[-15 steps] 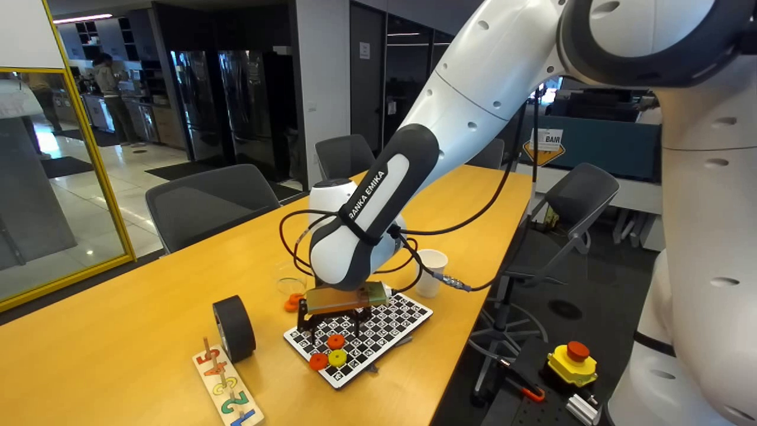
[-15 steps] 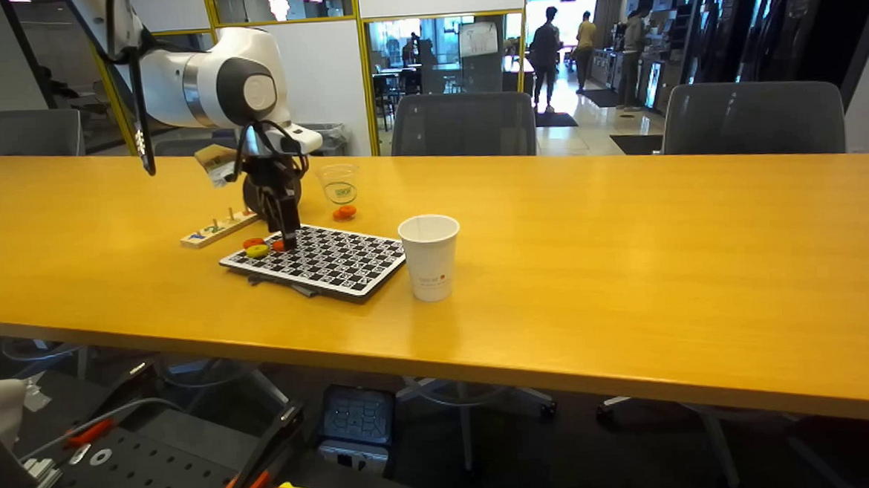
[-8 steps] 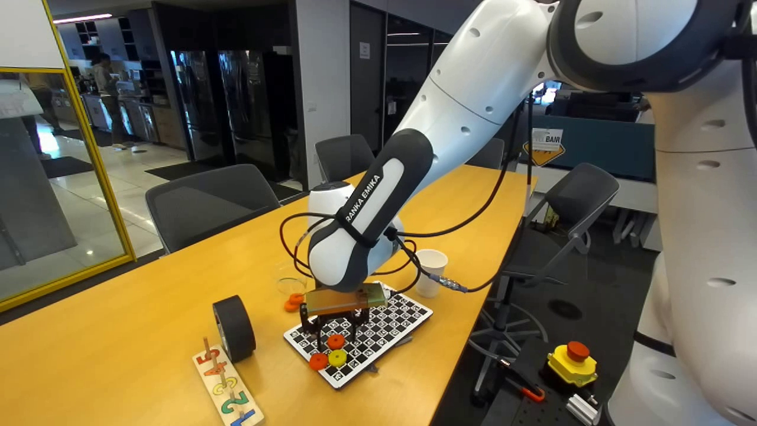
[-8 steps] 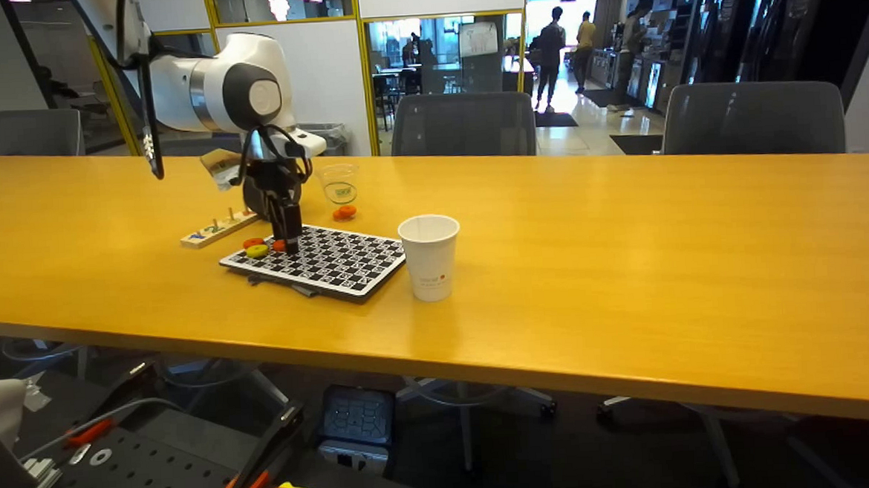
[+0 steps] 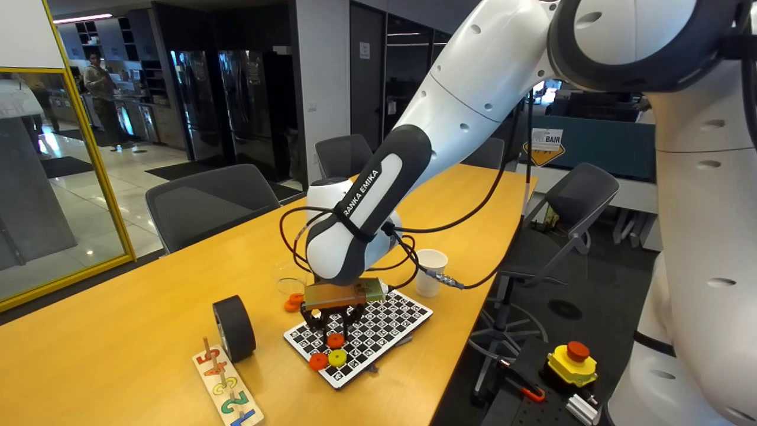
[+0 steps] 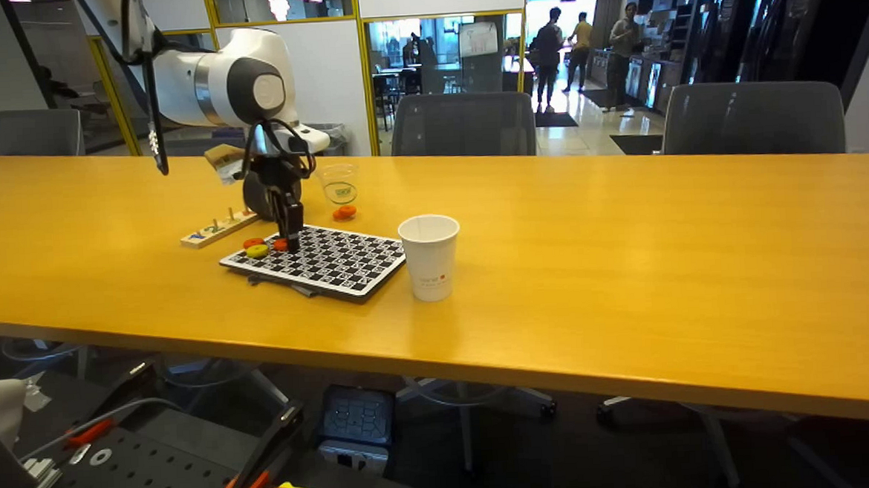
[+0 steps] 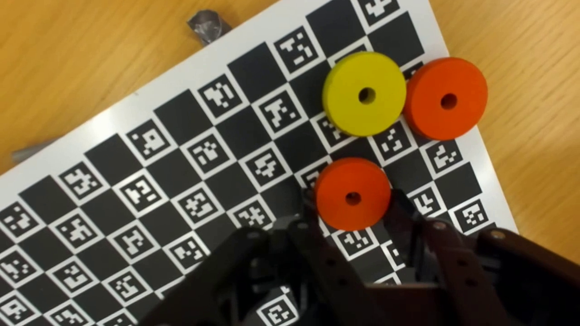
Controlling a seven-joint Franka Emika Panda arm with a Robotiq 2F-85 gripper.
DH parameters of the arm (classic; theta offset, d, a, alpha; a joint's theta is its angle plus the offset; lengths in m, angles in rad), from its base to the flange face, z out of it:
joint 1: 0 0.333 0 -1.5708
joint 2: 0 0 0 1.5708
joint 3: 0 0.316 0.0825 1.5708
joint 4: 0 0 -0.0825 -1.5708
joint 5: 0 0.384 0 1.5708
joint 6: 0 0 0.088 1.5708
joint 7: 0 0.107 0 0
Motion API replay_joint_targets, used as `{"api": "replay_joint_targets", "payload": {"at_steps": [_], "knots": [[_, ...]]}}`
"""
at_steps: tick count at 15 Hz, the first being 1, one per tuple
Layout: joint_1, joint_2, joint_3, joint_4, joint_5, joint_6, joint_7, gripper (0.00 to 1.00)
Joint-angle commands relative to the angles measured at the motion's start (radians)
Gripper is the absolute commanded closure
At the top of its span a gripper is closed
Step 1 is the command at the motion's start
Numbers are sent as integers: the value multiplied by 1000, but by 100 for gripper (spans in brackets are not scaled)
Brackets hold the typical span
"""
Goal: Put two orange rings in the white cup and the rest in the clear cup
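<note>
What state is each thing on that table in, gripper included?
Gripper: shut on an orange ring
Checkered board: pattern up
Yellow ring: lying flat
Orange ring beside it: flat
White cup: upright
Clear cup: upright, orange rings inside
Black round thing: standing on edge
Peg board: pegs up

"RANKA EMIKA" on the robot arm [image 5: 455,100] over the counter [image 5: 148,331]; "BAIR" on the sign [image 5: 545,139] beyond the counter; 1, 2, 4, 5 on the counter's pegboard [image 5: 230,389]

Long table [image 6: 629,263], mesh-backed chairs [image 6: 462,126] and glass partition [image 6: 443,59] mark an office.
</note>
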Motion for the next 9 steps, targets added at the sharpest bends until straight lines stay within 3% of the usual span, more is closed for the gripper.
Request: {"api": "replay_joint_targets", "payload": {"at_steps": [1,9], "knots": [[21,-25,-34,20,-47,-41,47,81],[-15,-109,-65,127,-159,-121,5,81]]}}
